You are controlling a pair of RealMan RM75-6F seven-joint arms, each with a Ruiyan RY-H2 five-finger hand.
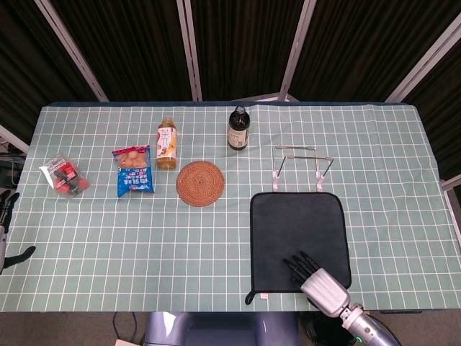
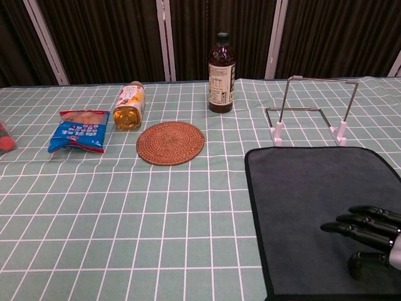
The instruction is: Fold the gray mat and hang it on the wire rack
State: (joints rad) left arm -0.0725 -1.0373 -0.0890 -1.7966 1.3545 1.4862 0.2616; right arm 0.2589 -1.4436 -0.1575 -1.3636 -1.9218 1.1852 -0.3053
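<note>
The gray mat (image 1: 295, 223) lies flat and unfolded on the checked tablecloth at the front right, also in the chest view as the mat (image 2: 313, 194). Just behind its far edge stands the wire rack (image 1: 302, 166), bare, seen as the rack (image 2: 310, 110) in the chest view. My right hand (image 1: 317, 277) rests at the mat's front edge with its dark fingers (image 2: 360, 226) stretched out and apart over the fabric, holding nothing. My left hand (image 1: 6, 227) shows only partly at the far left edge, off the table, fingers apart and empty.
A brown bottle (image 1: 238, 128) stands to the left of the rack and slightly behind it. A woven coaster (image 1: 200, 183), a lying orange drink bottle (image 1: 166, 143), a blue snack bag (image 1: 133, 171) and a red packet (image 1: 65, 176) sit to the left. The table's front edge runs just below the mat.
</note>
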